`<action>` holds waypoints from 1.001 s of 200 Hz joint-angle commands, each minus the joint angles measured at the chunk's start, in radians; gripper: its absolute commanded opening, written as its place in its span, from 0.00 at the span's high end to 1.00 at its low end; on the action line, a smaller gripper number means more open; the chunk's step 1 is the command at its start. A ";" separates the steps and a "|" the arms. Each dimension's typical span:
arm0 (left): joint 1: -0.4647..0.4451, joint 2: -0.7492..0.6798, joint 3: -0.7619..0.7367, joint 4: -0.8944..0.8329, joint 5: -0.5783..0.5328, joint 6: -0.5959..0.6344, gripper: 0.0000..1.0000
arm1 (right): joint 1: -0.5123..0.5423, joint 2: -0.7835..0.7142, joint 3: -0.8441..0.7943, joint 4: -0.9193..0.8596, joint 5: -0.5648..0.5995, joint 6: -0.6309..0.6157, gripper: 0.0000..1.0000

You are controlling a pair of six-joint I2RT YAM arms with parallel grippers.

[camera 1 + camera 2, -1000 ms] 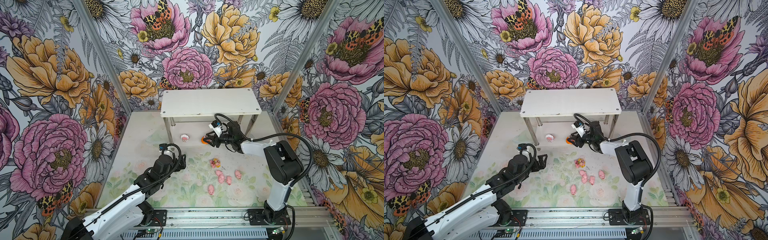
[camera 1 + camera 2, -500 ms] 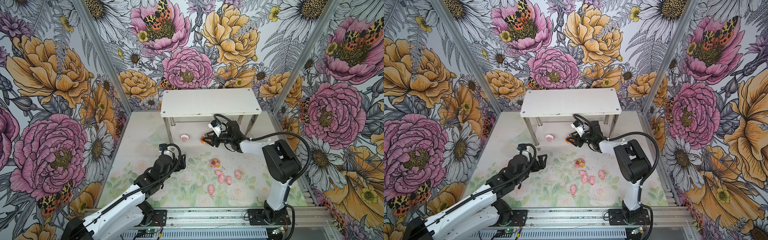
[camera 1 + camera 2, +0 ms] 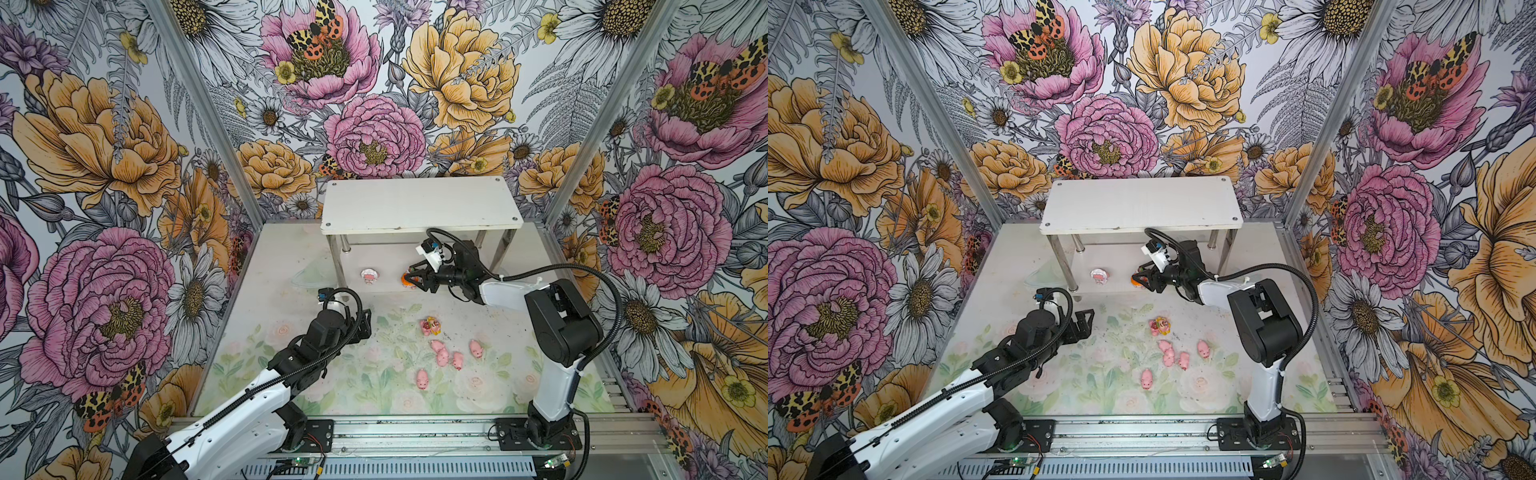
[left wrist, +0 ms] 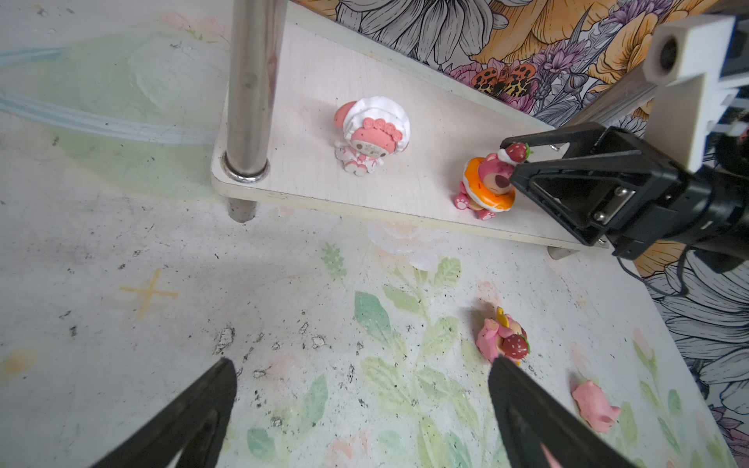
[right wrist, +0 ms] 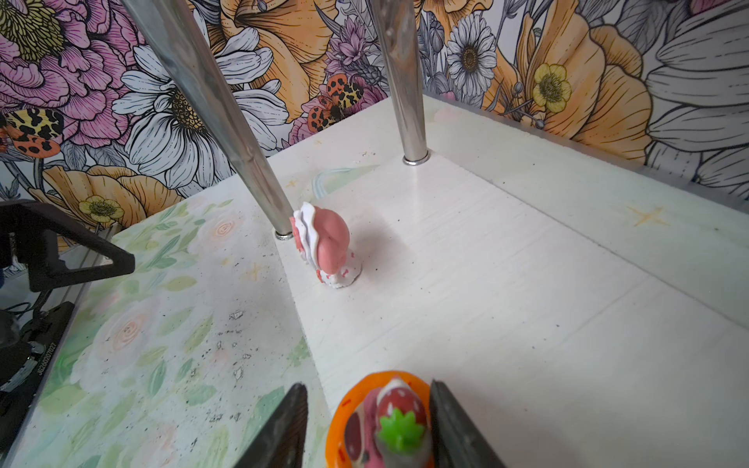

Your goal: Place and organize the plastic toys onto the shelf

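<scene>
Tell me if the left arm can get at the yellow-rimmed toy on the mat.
Probably yes. The left hand is open and well above the mat, the yellow-rimmed toy lies just ahead of it, and nothing stands between; the right arm is away at the shelf.

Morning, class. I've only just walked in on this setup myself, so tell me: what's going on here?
Two robot arms are putting small toys on a white shelf. The right gripper has its fingers either side of an orange-ringed toy that stands on the lower board; whether they grip it is unclear. A white-bonnet toy stands there too. The left gripper hovers open and empty over the mat, near a yellow-rimmed toy. Five pink pigs lie on the mat.
</scene>
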 commanded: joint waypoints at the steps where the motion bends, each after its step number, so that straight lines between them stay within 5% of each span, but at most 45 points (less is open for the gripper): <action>1: 0.008 -0.007 -0.014 0.007 0.008 0.017 0.01 | -0.005 0.008 0.032 0.031 -0.031 0.006 0.50; 200: 0.012 -0.009 -0.011 0.002 0.011 0.019 0.01 | -0.005 0.012 0.036 -0.009 -0.055 -0.009 0.55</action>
